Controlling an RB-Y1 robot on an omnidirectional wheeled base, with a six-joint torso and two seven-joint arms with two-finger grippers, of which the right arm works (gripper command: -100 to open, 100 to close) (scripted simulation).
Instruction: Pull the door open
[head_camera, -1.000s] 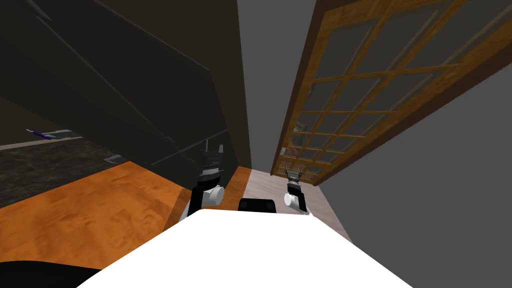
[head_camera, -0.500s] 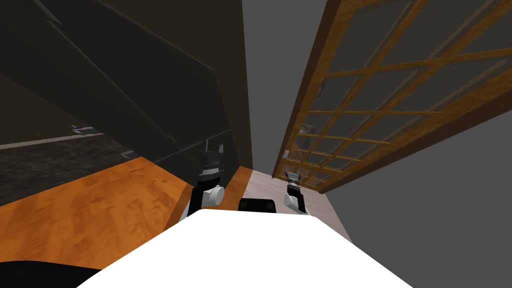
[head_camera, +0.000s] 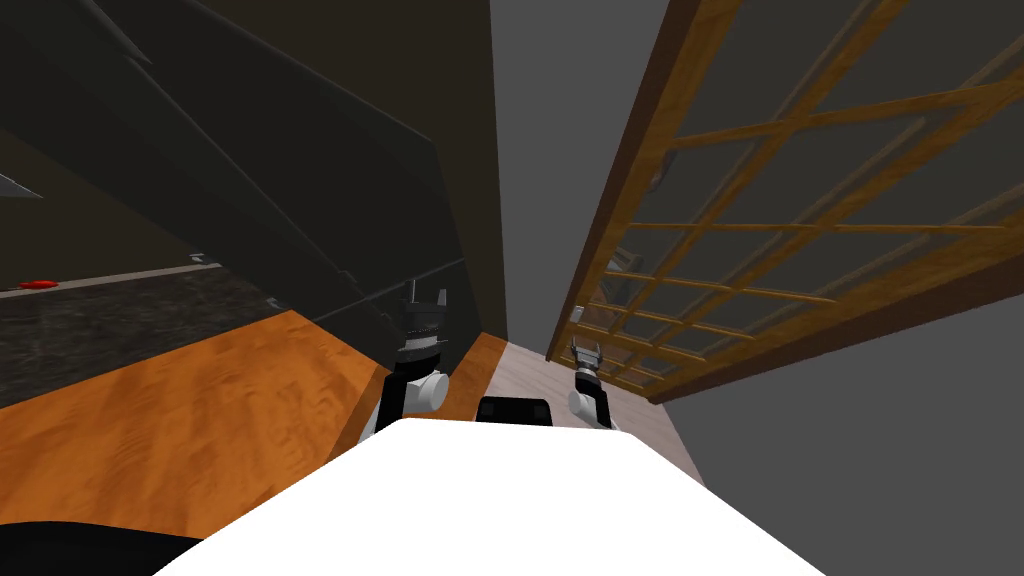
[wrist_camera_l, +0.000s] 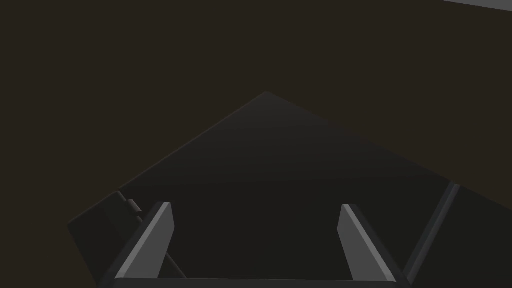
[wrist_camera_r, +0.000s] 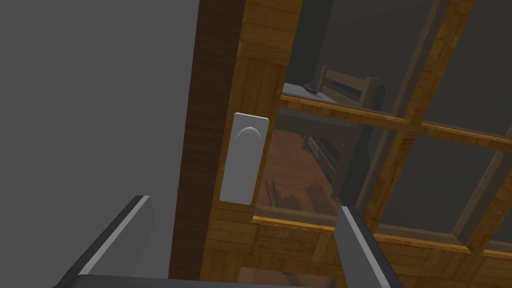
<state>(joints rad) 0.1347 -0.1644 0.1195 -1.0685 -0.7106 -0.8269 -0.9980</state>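
A wooden door (head_camera: 800, 170) with a grid of glass panes stands to my right front, its edge against a dark brown jamb (wrist_camera_r: 210, 100). On its stile sits a flat grey handle plate (wrist_camera_r: 244, 157), small in the head view (head_camera: 577, 313). My right gripper (wrist_camera_r: 242, 202) is open and points at this plate from a short way off, not touching it; in the head view this right gripper (head_camera: 587, 350) sits just below the handle. My left gripper (head_camera: 423, 300) is also open and empty, and in its wrist view the left gripper (wrist_camera_l: 256, 205) faces a dark flat surface.
Tall dark furniture (head_camera: 300, 200) rises close on my left. A grey wall strip (head_camera: 560, 150) lies between it and the door, and more grey wall (head_camera: 850, 450) is at the right. Orange wood floor (head_camera: 200, 420) spreads left. A bed (wrist_camera_r: 345, 85) shows through the glass.
My whole head view has shifted: the door now looms larger and further right, and the left-hand things have slid right. Both arms keep their pose and their fingers stay open.
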